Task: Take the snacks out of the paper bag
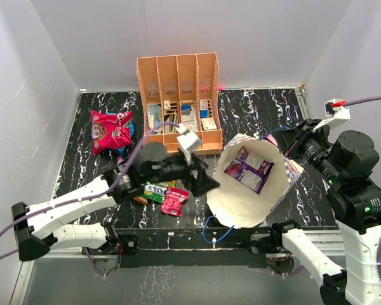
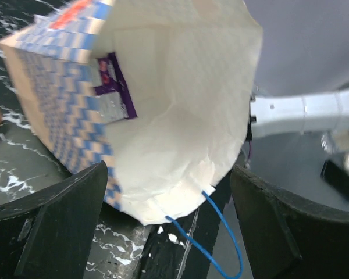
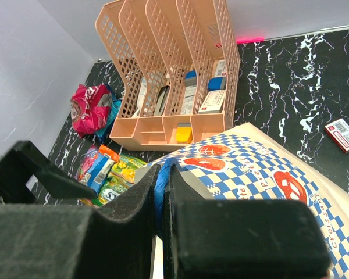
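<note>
At the 9 o'clock rim of the paper bag [image 1: 241,213], the left hand [image 1: 202,180] hangs with its fingers [image 2: 58,221] spread wide and nothing between them. In its wrist view the bag's open mouth shows beyond the gap. The right hand [image 1: 284,142] sits at the bag's 2 o'clock edge, pinched tight on a blue cord handle [image 3: 159,195] running between its fingers.

The bag lies tipped on the worktop [image 1: 254,108] at centre right, its mouth turned up toward the overhead camera. Inside it is plain cream and creased; outside it is white with a blue check and red motifs. A loose blue cord loop [image 2: 227,232] trails from the 7 o'clock rim. One purple packet lies inside, near the 12 o'clock wall. The bag's 9 o'clock wall stands between it and the left hand.

At 8 o'clock from the left hand, a green packet [image 1: 154,190] and a pink packet [image 1: 174,202] lie close together, partly hidden by the left arm. At 10 o'clock, well apart, sits a heap of red-pink packets [image 1: 110,130]. At 12 o'clock stands an orange slotted organizer [image 1: 178,82] with small boxes in its compartments. A small red box [image 3: 343,135] lies on the worktop beyond the bag.
</note>
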`<state>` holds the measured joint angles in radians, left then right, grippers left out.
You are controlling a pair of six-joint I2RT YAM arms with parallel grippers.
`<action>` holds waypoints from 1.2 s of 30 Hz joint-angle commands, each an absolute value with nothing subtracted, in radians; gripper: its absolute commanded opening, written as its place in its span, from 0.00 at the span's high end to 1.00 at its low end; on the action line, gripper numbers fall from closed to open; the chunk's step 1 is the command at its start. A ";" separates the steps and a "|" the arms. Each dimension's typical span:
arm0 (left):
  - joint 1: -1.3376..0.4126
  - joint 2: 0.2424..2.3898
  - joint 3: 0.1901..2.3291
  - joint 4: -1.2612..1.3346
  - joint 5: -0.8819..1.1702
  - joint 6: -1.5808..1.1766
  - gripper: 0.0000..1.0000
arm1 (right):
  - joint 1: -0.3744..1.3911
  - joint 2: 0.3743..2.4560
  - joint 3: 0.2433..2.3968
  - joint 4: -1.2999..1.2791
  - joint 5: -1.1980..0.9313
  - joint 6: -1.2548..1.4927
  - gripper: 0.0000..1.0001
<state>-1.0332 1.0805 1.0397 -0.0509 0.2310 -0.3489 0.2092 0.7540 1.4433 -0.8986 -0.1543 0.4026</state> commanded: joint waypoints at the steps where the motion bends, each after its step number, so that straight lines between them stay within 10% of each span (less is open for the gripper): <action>1: -1.217 1.195 1.132 -0.024 0.090 -0.181 0.18 | 0.209 0.754 1.460 -0.850 -0.169 0.420 0.92; 16: -1.307 1.670 1.274 0.201 -0.162 0.237 0.43 | 0.208 0.782 1.516 -0.870 -0.182 0.420 0.92; 25: -1.225 1.828 1.303 0.223 0.162 0.633 0.22 | 0.209 0.801 1.539 -0.901 -0.189 0.417 0.92; 36: -1.220 2.041 1.418 0.332 0.015 0.840 0.02 | 0.209 0.826 1.557 -0.927 -0.201 0.416 0.92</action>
<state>-1.2175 2.0003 1.3312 0.2729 0.0723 0.7166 0.2092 0.8165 1.5146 -0.9710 -0.1833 0.4137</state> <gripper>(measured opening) 0.982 0.077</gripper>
